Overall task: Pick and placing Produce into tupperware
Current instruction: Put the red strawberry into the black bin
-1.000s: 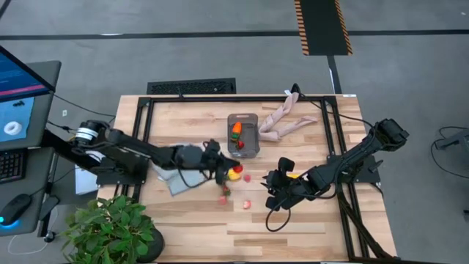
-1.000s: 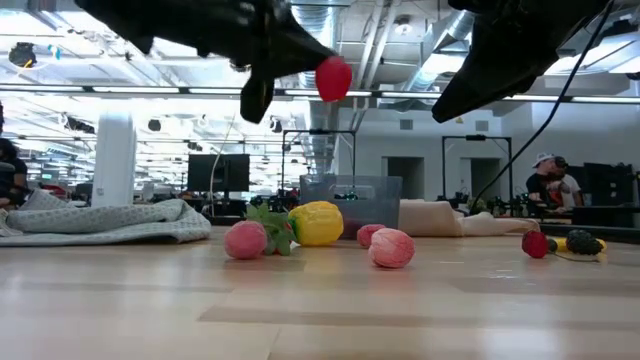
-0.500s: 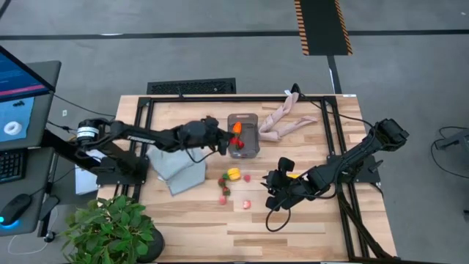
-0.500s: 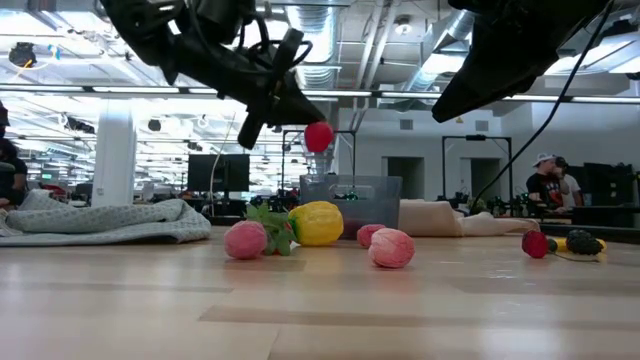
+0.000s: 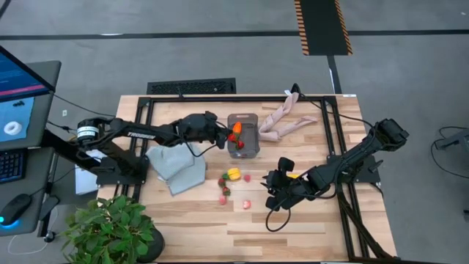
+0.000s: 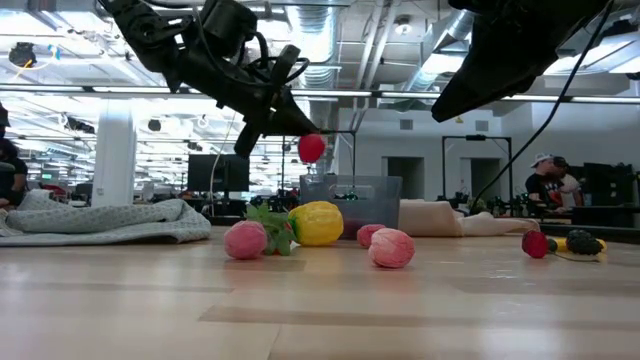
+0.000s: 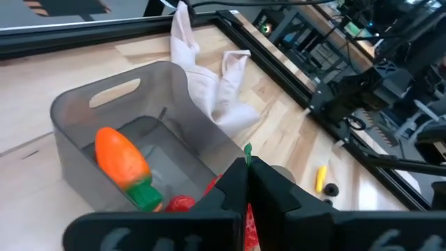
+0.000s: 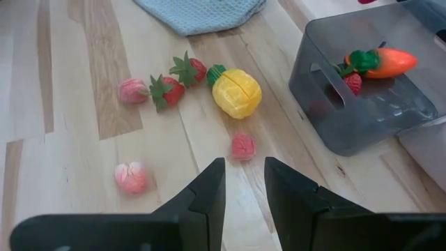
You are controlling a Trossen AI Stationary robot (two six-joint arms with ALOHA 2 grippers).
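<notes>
Strawberry (image 6: 312,148) in left gripper (image 5: 223,137), over tupperware (image 5: 251,149)

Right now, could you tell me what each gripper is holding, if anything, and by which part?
The left gripper pinches a red strawberry by its top, above the tupperware. The right gripper holds nothing; its fingers are apart over bare table.

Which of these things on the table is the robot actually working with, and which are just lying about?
Part of the job:
- clear tub, carrot already inside
- red strawberry, held by the left gripper
- loose produce: yellow pepper, pink berries

Just lying about:
- grey-blue cloth
- beige limp thing
- potted plant
</notes>
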